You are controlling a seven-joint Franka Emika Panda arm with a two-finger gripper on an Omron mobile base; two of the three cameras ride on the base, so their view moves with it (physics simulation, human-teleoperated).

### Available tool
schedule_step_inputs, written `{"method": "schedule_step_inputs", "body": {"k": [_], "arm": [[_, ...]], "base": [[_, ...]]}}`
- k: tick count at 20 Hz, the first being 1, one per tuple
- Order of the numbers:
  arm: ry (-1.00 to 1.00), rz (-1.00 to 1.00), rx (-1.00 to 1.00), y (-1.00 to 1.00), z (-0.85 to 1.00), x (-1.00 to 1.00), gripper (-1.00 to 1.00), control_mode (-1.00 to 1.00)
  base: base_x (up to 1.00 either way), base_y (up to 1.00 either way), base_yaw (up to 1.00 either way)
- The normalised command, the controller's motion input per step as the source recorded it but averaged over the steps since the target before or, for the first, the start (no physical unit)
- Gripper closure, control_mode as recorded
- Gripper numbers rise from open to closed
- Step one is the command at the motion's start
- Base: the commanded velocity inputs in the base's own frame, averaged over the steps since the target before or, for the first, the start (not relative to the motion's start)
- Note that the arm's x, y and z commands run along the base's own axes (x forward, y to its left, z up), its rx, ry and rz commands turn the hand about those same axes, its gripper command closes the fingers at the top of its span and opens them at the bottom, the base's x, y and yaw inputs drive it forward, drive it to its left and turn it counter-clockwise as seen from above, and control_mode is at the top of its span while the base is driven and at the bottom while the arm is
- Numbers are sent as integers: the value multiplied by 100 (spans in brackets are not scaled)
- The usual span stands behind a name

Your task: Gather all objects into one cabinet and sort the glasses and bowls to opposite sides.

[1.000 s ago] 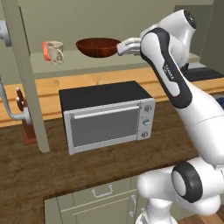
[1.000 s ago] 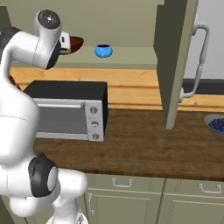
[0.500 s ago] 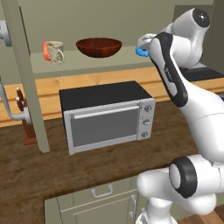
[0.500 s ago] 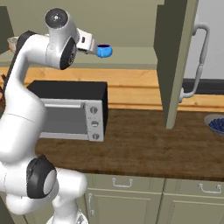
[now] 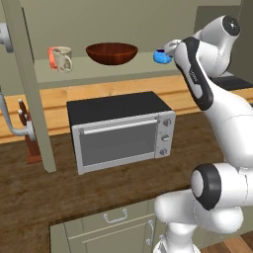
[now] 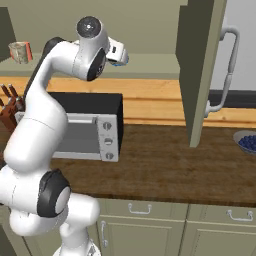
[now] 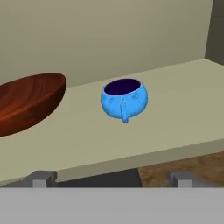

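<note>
Shelf (image 5: 123,69) carries mug (image 5: 62,58) at 9 o'clock, bowl (image 5: 112,52) middle, cup (image 7: 124,98) at 3 o'clock of bowl. Tumbler (image 5: 51,57) just behind mug. Microwave (image 5: 121,129) on tabletop (image 5: 44,192) below, knife block (image 5: 30,141) at its 9 o'clock.

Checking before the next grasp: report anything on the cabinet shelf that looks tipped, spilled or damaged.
Nothing stands out. The blue cup, red-brown bowl and speckled mug all sit upright on the shelf, apart, with nothing spilled.

The bowl (image 7: 28,103) left of the pincer (image 7: 111,177) is cut by the frame edge; the blue cup (image 5: 160,56) is in full view.
</note>
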Motion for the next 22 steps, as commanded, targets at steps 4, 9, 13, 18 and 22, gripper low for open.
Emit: {"method": "schedule_step_inputs", "body": {"k": [4,9,13,18,22], "arm": [[0,0,-13,-19,-4,59,-100,-100],[0,0,-4,-9,-10,52,-100,-100],[0,0,-1,0,-14,39,-100,-100],[0,0,0,0,-9,32,-100,-100],[0,0,0,0,-23,36,-100,-100]], "base": [[0,0,0],[0,0,0],[0,0,0],[0,0,0],[0,0,0]]}}
